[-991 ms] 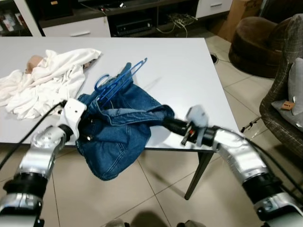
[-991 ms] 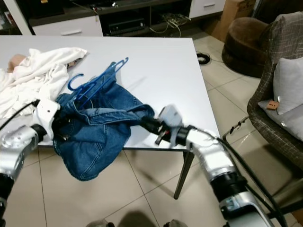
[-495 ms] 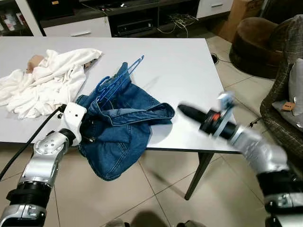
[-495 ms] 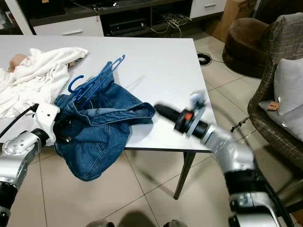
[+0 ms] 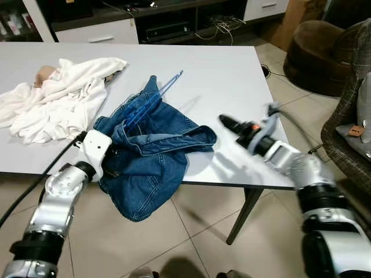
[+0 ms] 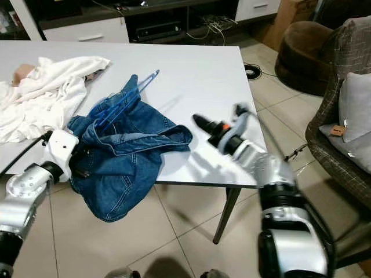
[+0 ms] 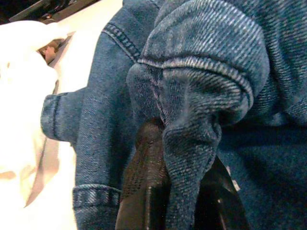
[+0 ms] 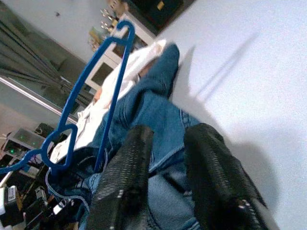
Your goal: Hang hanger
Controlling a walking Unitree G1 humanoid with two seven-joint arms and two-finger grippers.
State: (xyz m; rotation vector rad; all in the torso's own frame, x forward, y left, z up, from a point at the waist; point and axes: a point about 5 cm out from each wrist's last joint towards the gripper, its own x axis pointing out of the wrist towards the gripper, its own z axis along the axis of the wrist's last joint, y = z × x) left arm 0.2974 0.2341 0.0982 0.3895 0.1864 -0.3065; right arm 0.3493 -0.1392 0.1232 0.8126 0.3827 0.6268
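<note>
Risk: left gripper [image 7: 168, 191] is clenched on denim jacket [image 5: 153, 156] at the table [image 5: 232, 75] edge while right gripper [image 6: 200, 120] hovers empty and parted, so blue hanger [image 5: 148, 104], half-buried in denim, could slip free if pulled.

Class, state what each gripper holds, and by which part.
Left gripper: denim jacket, by a bunched fold near the table edge. Right gripper: nothing, fingers apart.

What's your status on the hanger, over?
Left gripper shut on denim jacket at table edge. Right gripper open, empty, pointing at jacket. Blue hanger tangled in denim, not hung.
</note>
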